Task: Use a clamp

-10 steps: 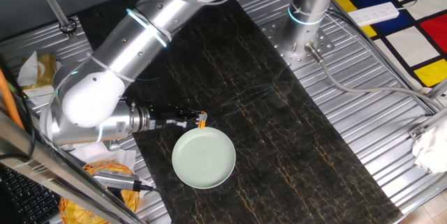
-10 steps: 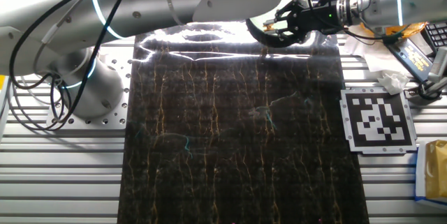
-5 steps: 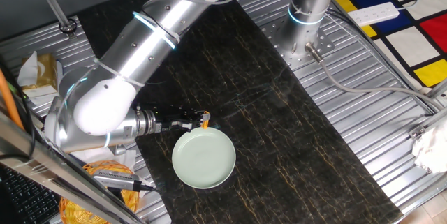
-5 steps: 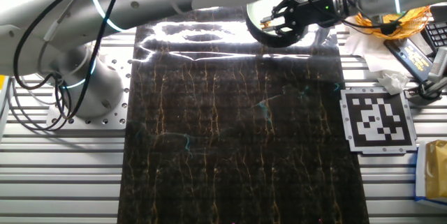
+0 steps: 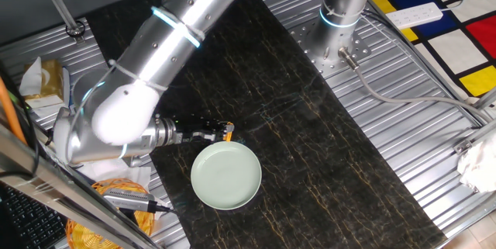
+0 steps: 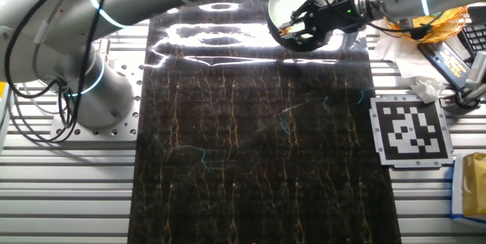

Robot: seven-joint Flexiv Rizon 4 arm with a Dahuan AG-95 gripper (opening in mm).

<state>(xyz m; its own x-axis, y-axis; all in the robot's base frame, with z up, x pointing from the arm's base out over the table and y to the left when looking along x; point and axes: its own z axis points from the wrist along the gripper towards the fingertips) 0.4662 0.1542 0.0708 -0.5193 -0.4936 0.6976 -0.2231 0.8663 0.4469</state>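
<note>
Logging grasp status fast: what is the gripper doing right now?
Gripper: closed on the clamp, a tiny orange clip, held beside the rim of the pale green plate.

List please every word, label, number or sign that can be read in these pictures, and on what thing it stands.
No words or numbers can be read in either view.
The square black-and-white marker on the metal table shows only a block pattern, no text.
The dark device with yellow markings at the right edge: markings too small and blurred to read.
</note>
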